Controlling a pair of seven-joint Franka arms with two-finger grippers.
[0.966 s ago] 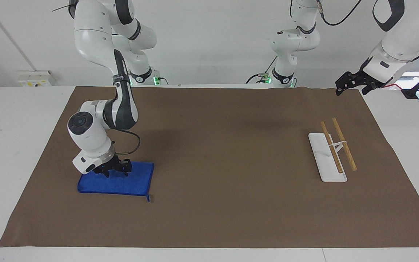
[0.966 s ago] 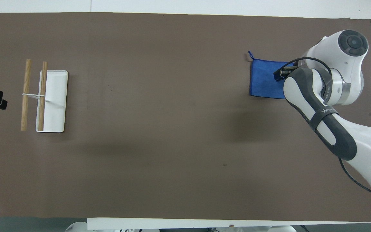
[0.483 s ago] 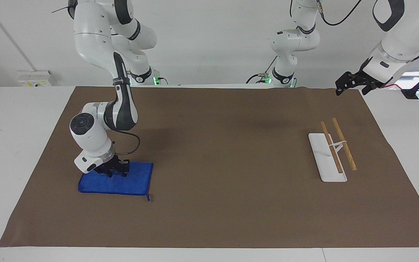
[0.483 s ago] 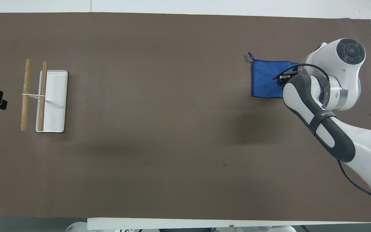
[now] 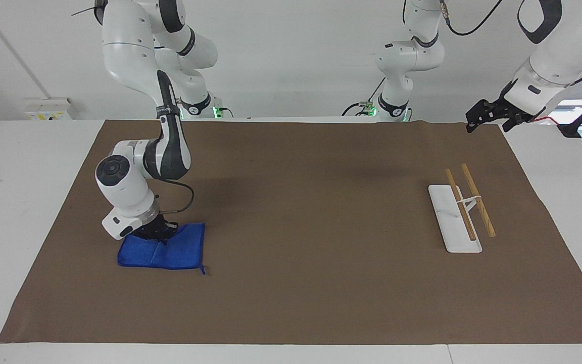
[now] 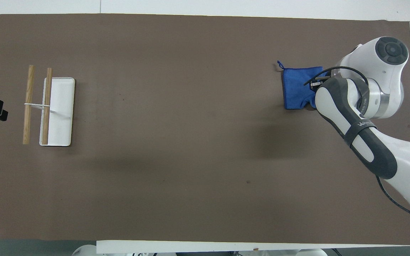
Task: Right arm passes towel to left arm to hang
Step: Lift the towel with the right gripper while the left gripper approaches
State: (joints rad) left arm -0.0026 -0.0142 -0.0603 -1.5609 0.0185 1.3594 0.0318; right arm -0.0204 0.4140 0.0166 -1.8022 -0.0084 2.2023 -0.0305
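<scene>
One readable mark only: white lettering on the black strap (image 6: 358, 125) round my right arm (image 6: 354, 131), starts "WAN", rest cut off; smaller print on my wrist too small to read

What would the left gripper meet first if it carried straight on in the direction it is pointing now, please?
The left gripper hangs open above the mat's corner at its own end, pointing almost straight down. Its way looks free at first; it would probably meet bare mat, though depth is uncertain.
</scene>
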